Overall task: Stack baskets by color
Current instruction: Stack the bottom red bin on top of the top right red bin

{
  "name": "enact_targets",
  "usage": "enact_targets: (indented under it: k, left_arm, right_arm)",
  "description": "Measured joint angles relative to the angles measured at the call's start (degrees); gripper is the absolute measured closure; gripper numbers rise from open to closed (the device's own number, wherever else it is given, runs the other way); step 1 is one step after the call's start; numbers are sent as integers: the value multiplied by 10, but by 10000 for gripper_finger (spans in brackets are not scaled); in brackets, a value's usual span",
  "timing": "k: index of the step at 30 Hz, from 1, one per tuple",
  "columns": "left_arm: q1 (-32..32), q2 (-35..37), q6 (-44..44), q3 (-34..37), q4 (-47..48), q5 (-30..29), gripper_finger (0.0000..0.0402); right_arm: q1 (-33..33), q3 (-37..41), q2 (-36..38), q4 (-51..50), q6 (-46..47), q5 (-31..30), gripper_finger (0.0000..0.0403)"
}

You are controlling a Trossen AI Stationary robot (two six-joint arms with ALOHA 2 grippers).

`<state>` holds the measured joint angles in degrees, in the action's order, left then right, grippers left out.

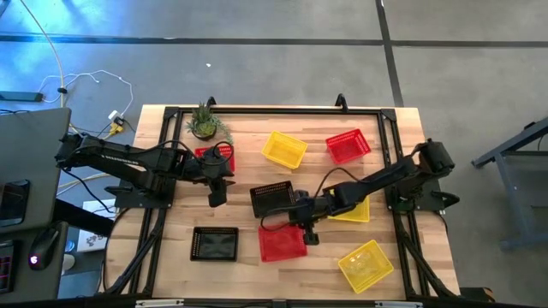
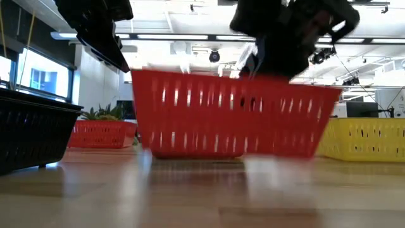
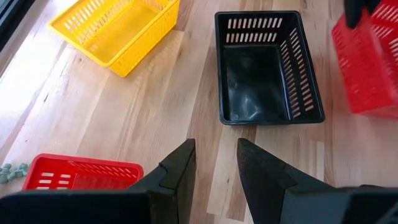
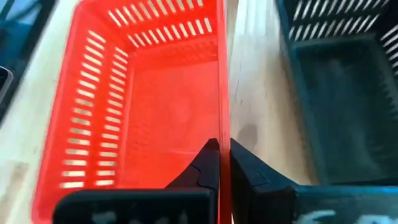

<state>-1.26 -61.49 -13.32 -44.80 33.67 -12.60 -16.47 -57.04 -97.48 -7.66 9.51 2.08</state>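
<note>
Lab (ceiling strip lights point(image 2: 190, 37))

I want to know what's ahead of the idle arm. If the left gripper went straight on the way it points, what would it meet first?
Probably bare table first, judging by the left wrist view: the left gripper aims at the wood just short of the black basket, though depth is unclear.

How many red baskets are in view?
3: one by the plant under the left arm, one at the far right, one near the front gripped by the right gripper. None seem hidden.
</note>
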Motion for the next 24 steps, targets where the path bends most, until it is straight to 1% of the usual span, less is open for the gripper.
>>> enact_targets:
  k: [7, 12, 17, 24]
  left_arm:
    - [0, 0, 0, 0, 1, 0, 295]
    - [0, 0, 0, 0, 1, 0, 295]
    - [0, 0, 0, 0, 2, 0, 295]
    - [0, 0, 0, 0, 10, 0, 295]
  right_arm:
    - [6, 0, 75, -34, -20, -10, 402]
    - [30, 0, 142, -98, -56, -70, 402]
    - [82, 0, 212, -172, -84, -107, 402]
    - [203, 0, 296, -231, -140, -110, 402]
